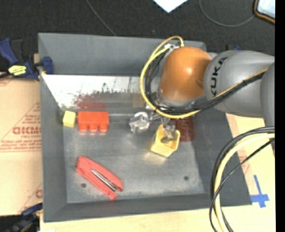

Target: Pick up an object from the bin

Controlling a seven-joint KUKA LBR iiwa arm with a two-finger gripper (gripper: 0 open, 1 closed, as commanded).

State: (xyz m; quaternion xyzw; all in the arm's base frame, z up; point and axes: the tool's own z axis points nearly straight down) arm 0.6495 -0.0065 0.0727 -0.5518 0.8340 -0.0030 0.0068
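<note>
A yellow block (pixel 163 146) lies right of centre on the floor of the grey bin (pixel 53 149), directly under the gripper (pixel 167 132), which touches its top; whether the gripper is apart or clamped cannot be told; a silver metal piece (pixel 140 121) sits just left, a dark red object (pixel 186 128) just right; an orange brick (pixel 93 121), a small yellow cube (pixel 69 118) and a red flat tool (pixel 99 177) lie well apart to the left.
</note>
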